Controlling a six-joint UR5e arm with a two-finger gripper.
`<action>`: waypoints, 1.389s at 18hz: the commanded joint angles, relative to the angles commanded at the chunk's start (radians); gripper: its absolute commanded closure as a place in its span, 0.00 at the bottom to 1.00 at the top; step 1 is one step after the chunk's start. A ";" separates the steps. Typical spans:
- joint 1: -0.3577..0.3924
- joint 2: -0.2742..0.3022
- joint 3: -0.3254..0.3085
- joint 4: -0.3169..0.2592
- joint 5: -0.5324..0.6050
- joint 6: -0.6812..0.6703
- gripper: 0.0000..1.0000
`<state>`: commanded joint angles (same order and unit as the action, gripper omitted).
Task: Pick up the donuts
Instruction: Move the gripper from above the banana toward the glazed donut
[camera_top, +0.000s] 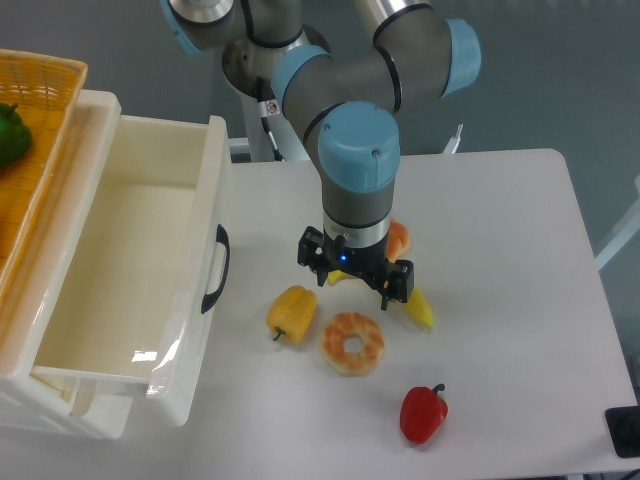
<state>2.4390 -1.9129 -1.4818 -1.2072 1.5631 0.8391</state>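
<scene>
Camera view, arm: a grey UR5e arm with light-blue joint caps reaches down from the far side over the middle of the white table (500, 220).
Gripper: the black two-finger gripper (355, 283) points downward, just beyond the donut; its fingers stand wide apart, and nothing is seen clamped in it.
Donut: the ring-shaped toy donut with orange glaze mottled with cream (353, 343) lies flat on the table, near of the gripper and apart from it, its centre hole facing up.
Yellow pepper: a yellow toy bell pepper (291, 312) lies just left of the donut.
Banana: a yellow toy banana (418, 308) is partly hidden under the gripper, its tip showing to the right of the donut.
Orange piece: a rounded orange object (399, 239) peeks out behind the arm's wrist, too hidden to identify.
Red pepper: a red toy bell pepper (423, 413) lies near and right of the donut.
Drawer: a white plastic drawer with a black handle (150, 290) stands open at the left.
Basket: a woven yellow basket (40, 110) at the far left holds a green object (10, 135).
</scene>
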 joint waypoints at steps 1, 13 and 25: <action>0.000 0.000 0.000 0.002 0.002 0.002 0.00; -0.005 -0.046 -0.023 0.028 -0.006 0.000 0.00; -0.002 -0.133 -0.035 0.129 0.000 -0.011 0.00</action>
<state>2.4375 -2.0462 -1.5171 -1.0785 1.5631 0.8283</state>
